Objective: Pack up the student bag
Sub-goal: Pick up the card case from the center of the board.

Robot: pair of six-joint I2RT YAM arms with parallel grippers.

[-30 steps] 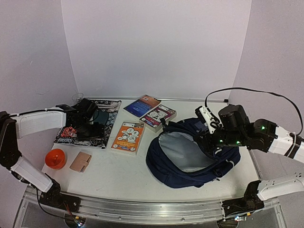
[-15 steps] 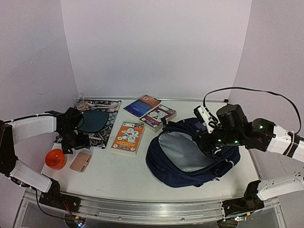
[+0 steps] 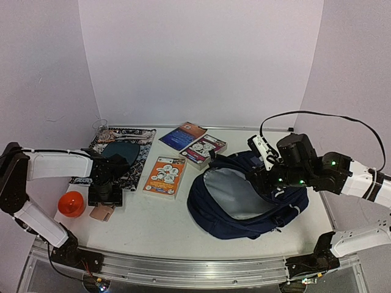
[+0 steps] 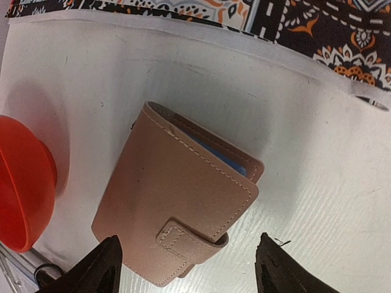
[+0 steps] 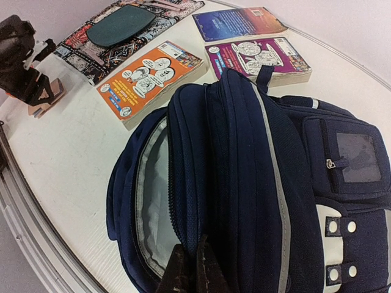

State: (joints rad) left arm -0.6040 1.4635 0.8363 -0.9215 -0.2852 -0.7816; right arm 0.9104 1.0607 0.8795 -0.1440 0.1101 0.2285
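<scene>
the student bag [image 3: 232, 198] is the biggest thing i have. it lies right of centre in the top view, its main mouth gaping toward the left and the grey lining showing. my right gripper [image 5: 190, 261] is pinched shut on the rim of that opening, at the bottom edge of the right wrist frame. i judge it is lifting the mouth so items can drop in.

the patterned mat [image 3: 142, 152] sits in the upper left of the top view. the three books are fanned out between the mat and the bag: the orange book [image 3: 165, 176], the purple book [image 3: 204, 148] and the blue book [image 3: 183, 135]. all of them wait within reach of my left arm.

my left gripper [image 4: 190, 264] hangs over the tan wallet [image 4: 177, 207]. its jaws are spread, one finger on each side of the wallet's snap tab and neither pressing it yet. to me that reads as lining up a pick. the orange bowl [image 4: 21, 189] sits just beside the wallet, at the left edge of the left wrist frame.

as for writing, the book covers carry cartoon panels and title text, but it is too small for me to read. i see no brand on the bag or the wallet.
</scene>
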